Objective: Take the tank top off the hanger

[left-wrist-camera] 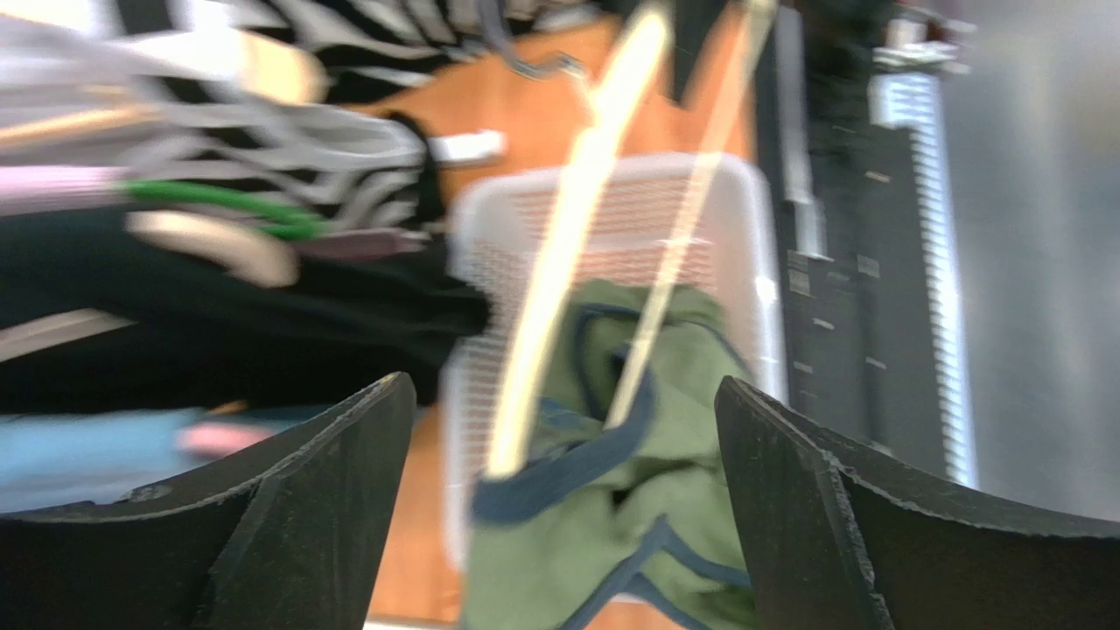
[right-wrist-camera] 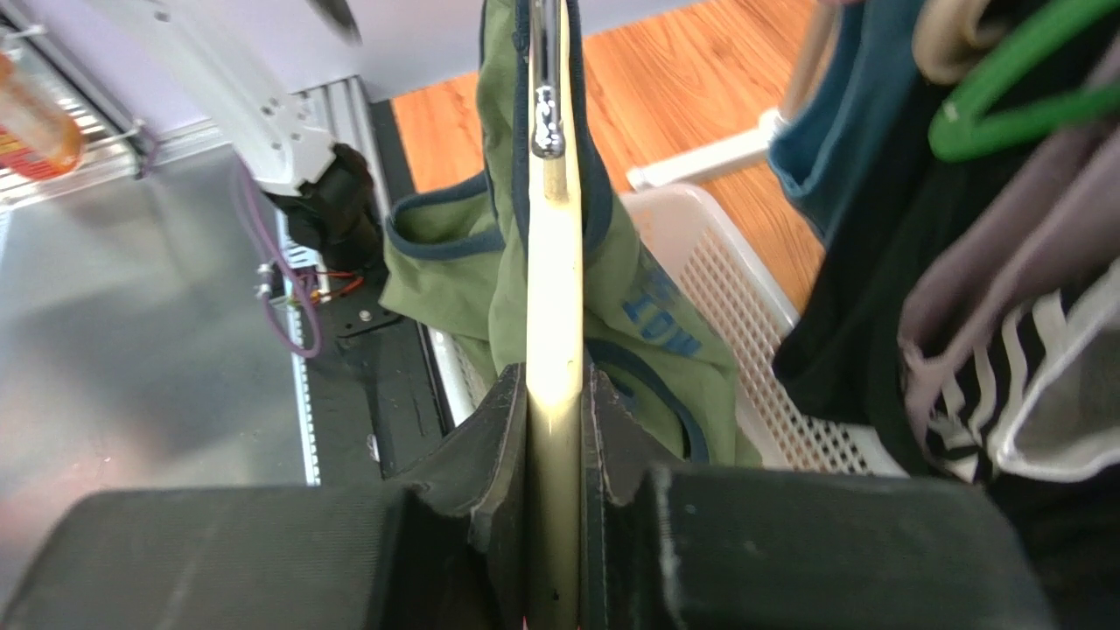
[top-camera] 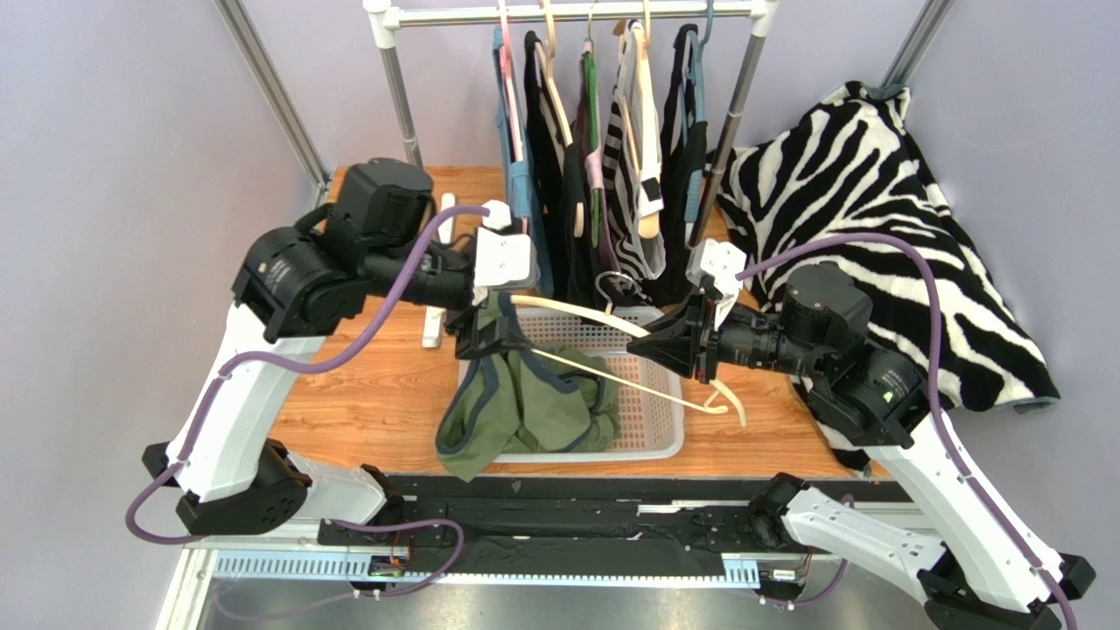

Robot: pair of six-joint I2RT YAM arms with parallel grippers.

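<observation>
The right gripper [right-wrist-camera: 554, 394] clamped the wooden hanger [right-wrist-camera: 554, 263] above the basket [top-camera: 653, 423], apparently steadying it so the green tank top [top-camera: 526, 410], sagging into the basket, could slip free, while the left gripper [left-wrist-camera: 565, 394] hung open above the basket.

Basket at centre, rail behind, cloth to the right

The green fabric tank top [top-camera: 526, 407] is draped into the white plastic mesh basket [top-camera: 651, 423], under the cream wooden hanger [top-camera: 583, 313]; the metal clothes rail [top-camera: 565, 15] is upper centre, the zebra-striped cloth [top-camera: 868, 197] right.

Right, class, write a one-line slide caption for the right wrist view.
Right pincer clamps the pale hanger edge-on, green tank top draped around it, over the white basket.
</observation>
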